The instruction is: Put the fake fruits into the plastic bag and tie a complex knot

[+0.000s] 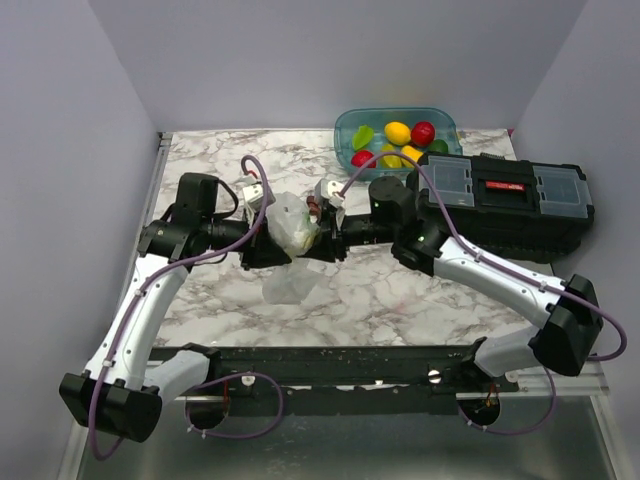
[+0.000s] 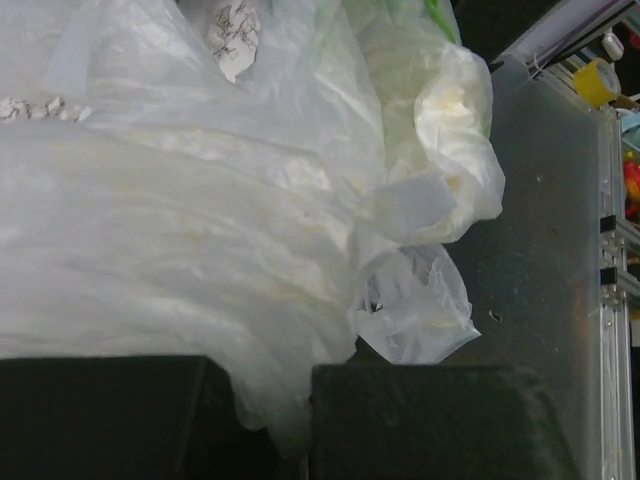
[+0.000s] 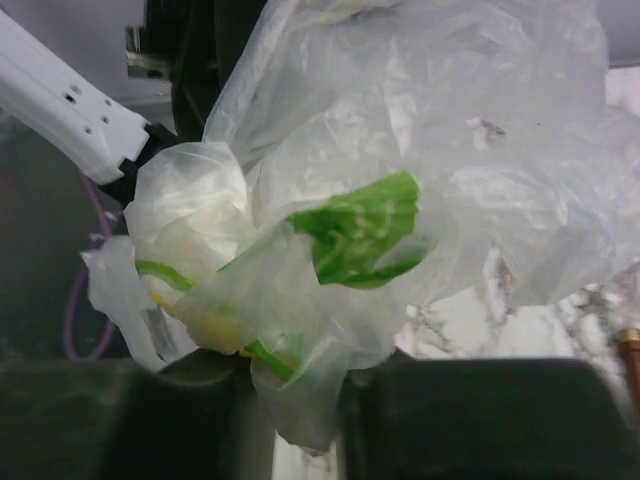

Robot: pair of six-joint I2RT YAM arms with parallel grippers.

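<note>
The plastic bag (image 1: 293, 228) is held up between both grippers over the marble table (image 1: 400, 290). My left gripper (image 1: 262, 243) is shut on its left side; in the left wrist view the bag's film (image 2: 200, 230) is pinched between my fingers (image 2: 430, 420). My right gripper (image 1: 322, 238) is shut on its right side; in the right wrist view the gathered film with green leaf print (image 3: 360, 230) runs down between the fingers (image 3: 480, 420). The fake fruits (image 1: 398, 133), yellow, red and green, lie in the teal tub (image 1: 345, 130). No knot shows.
A black toolbox (image 1: 505, 200) stands at the right, close behind my right arm. A loose part of the film (image 1: 290, 285) hangs in the air below the grippers. The table's metal frame rail (image 1: 350, 365) runs along the near edge.
</note>
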